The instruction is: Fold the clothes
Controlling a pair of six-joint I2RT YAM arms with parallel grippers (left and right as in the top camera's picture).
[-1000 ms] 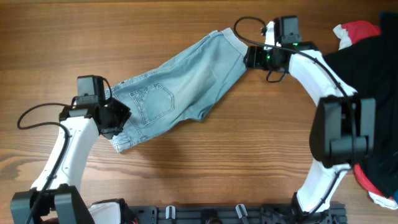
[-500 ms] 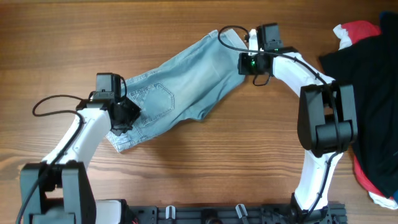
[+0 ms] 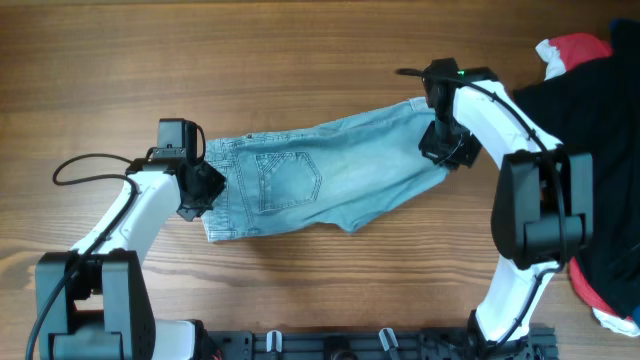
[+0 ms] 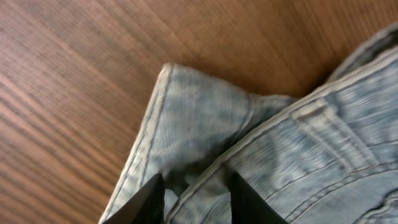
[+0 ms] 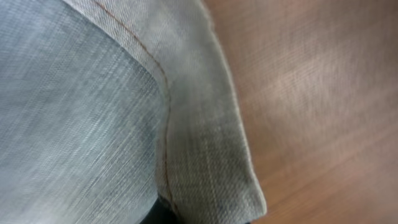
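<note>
The clothes, light blue denim shorts (image 3: 330, 175), lie stretched almost level across the table, back pocket (image 3: 287, 182) up. My left gripper (image 3: 207, 188) is part open over the waistband end; in the left wrist view the waistband seam (image 4: 205, 186) runs between its two black fingers (image 4: 149, 202). My right gripper (image 3: 447, 152) is shut on the cuffed leg hem at the right end. In the right wrist view the hem (image 5: 205, 143) covers the fingers almost fully, and only a dark sliver shows below it.
A large black garment (image 3: 600, 150) lies at the right edge, with a red-and-white cloth (image 3: 565, 50) at its top and more of it at the lower right (image 3: 610, 310). A black rail (image 3: 350, 345) runs along the front edge.
The right gripper has shut on the leg hem and carried it right and toward the front. The shorts have swung from diagonal to nearly level. The left gripper stayed part open and shifted a little right.
</note>
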